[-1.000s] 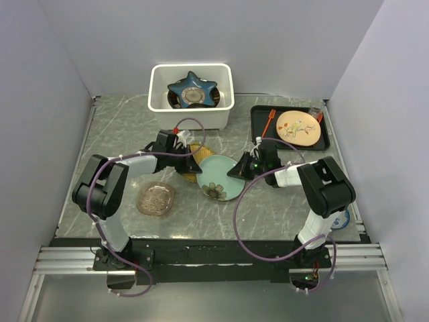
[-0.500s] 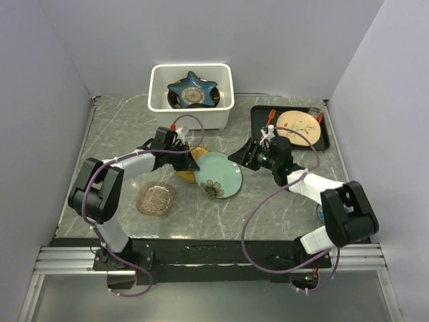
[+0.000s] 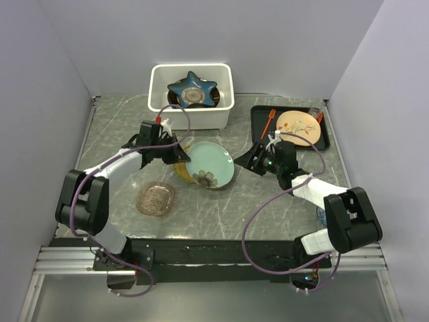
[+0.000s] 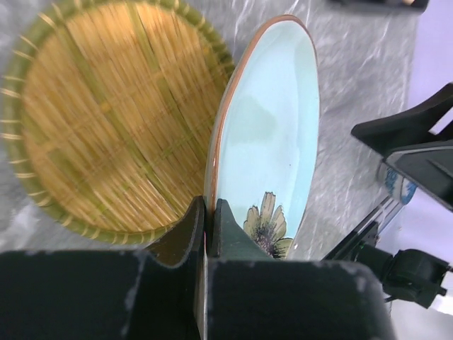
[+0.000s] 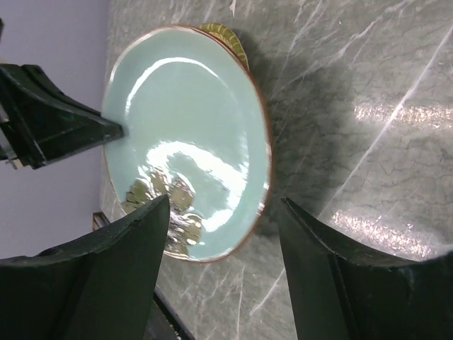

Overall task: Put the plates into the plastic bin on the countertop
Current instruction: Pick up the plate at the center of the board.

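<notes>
Now mid-carry, judging by the pose: clamping the pale green plate (image 4: 272, 127) by its near rim with the left gripper (image 4: 209, 212), tilted above a woven mat (image 4: 99, 120), well short of the bin (image 3: 201, 117). Holding the right gripper (image 5: 223, 219) spread wide, just beside the plate, not touching. Next, probably: swing toward the bin, clear its wall, lower onto the star plate (image 3: 192, 89), let go. No readable writing anywhere.

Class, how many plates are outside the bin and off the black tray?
4: flowered plate gripped by the left tool; woven plate beneath it; glass plate by the left arm; blue plate mostly hidden behind the right arm. Others may be hidden.
</notes>
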Controlling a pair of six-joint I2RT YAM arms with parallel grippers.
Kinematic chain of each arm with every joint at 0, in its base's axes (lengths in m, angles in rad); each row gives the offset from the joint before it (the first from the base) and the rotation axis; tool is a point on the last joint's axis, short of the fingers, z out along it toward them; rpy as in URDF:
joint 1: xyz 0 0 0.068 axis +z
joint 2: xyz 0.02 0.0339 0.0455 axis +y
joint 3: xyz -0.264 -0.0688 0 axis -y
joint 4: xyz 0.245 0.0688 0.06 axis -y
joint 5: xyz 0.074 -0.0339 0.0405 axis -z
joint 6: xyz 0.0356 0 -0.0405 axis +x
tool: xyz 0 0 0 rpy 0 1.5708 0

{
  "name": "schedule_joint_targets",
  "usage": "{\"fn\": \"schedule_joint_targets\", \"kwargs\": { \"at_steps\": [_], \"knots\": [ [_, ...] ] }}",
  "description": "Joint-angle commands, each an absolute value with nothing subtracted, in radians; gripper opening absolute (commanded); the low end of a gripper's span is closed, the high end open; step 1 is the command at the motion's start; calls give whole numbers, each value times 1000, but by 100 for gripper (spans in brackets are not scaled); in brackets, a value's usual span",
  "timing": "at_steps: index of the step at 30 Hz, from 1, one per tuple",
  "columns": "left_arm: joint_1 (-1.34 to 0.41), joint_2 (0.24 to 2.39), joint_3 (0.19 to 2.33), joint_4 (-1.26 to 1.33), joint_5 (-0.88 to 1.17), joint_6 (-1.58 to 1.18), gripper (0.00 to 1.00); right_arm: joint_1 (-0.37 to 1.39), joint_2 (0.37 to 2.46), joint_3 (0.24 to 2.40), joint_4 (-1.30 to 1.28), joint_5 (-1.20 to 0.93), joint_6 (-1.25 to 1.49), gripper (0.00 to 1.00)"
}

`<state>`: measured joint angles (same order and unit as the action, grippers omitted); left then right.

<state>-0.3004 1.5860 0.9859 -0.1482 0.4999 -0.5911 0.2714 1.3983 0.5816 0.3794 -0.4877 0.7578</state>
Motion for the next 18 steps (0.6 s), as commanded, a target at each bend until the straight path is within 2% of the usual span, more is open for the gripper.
{"fn": "schedule_joint_targets", "kwargs": {
  "at_steps": [1, 12, 18],
  "knots": [
    [-264, 1490, 1057, -93, 604, -623, 1, 264, 1404, 584, 408, -492, 749, 70],
    [-215, 1448, 1143, -181, 597, -588, 1, 264, 1419, 586, 414, -506, 753, 72],
    [-203, 1448, 1187, -202, 597, -584, 1, 265, 1402, 575, 413, -496, 742, 84]
  ]
}}
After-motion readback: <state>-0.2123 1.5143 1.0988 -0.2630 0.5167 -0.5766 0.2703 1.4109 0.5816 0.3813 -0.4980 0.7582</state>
